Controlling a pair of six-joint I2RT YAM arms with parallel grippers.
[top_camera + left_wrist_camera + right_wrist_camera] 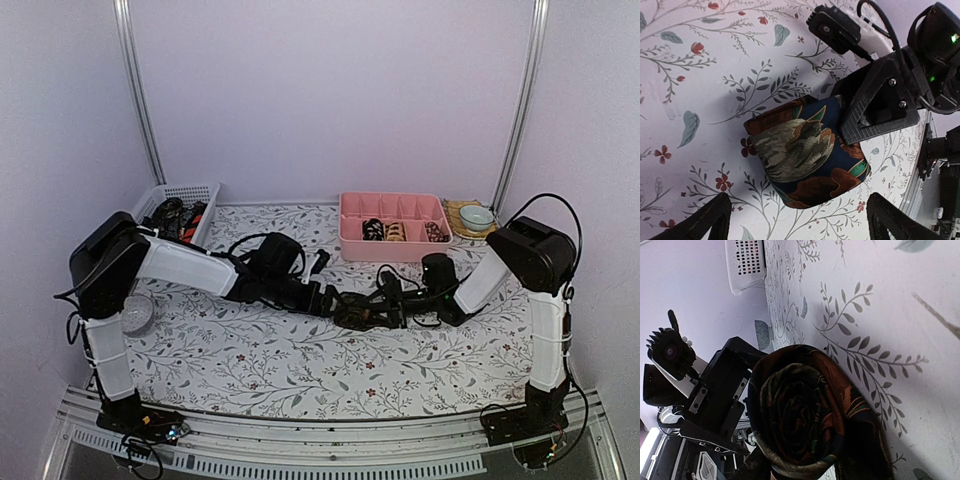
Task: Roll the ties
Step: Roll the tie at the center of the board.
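At the centre of a white tablecloth printed with leaves and small red flowers (300,375), we see a coiled necktie of dark navy fabric patterned in brown, olive and green (800,155) resting on the cloth between the tips of the two arms. We find the left gripper (799,197) released: its two black fingers (707,220) stand spread wide on either side of the roll's near edge, and neither touches the fabric. We see the right gripper (384,303) part open around the coiled necktie from the opposite side, one flat black finger at the roll's upper right edge in the left wrist view; its other finger is hidden behind the fabric. From the right wrist, the roll's spiral end faces us and fills the lower middle of the view, its layers wound close and its rim touching the cloth. Beyond the arms, near the back wall, a pink plastic tray with compartments (395,252) holds three small rolled ties (397,232) in separate compartments. At the back left corner, a white plastic mesh basket (190,190) holds a loose heap of dark and orange-red ties (180,218). Beside the tray's right end, a pale green bowl (477,214) sits on a yellowish mat
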